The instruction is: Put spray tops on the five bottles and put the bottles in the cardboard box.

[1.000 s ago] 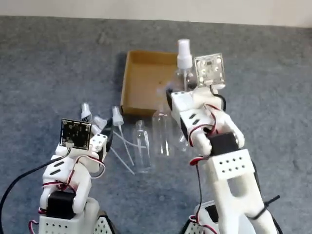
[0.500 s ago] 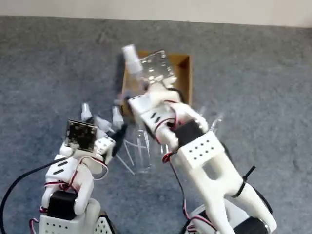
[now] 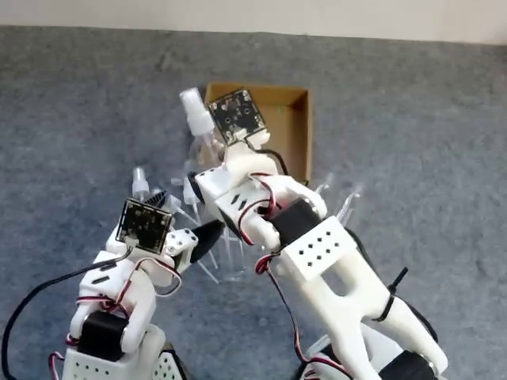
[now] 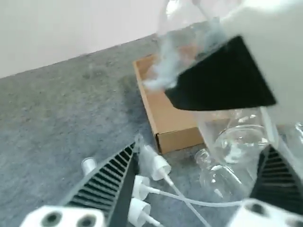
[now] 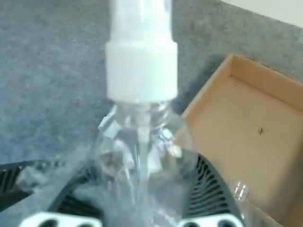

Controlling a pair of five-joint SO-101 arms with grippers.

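The right gripper (image 5: 137, 189) pinches a clear bottle (image 5: 142, 142) by its body, a jaw on each side. The bottle has a white spray top (image 5: 141, 56) on it. In the high view this bottle (image 3: 203, 147) hangs in the air at the left wall of the box (image 3: 299, 119), top (image 3: 192, 105) uppermost and slightly tilted.

The left gripper (image 4: 189, 189) has its jaws spread wide and holds nothing. It is low over the grey carpet (image 3: 79, 103), just in front of the box (image 4: 165, 113). Between its jaws lie 3 loose tops (image 4: 156, 164) with their thin tubes, and beside them a bare bottle (image 4: 227, 165) on its side. More bare bottles (image 3: 341, 202) lie on the carpet beyond the right arm, near the box's front right corner.
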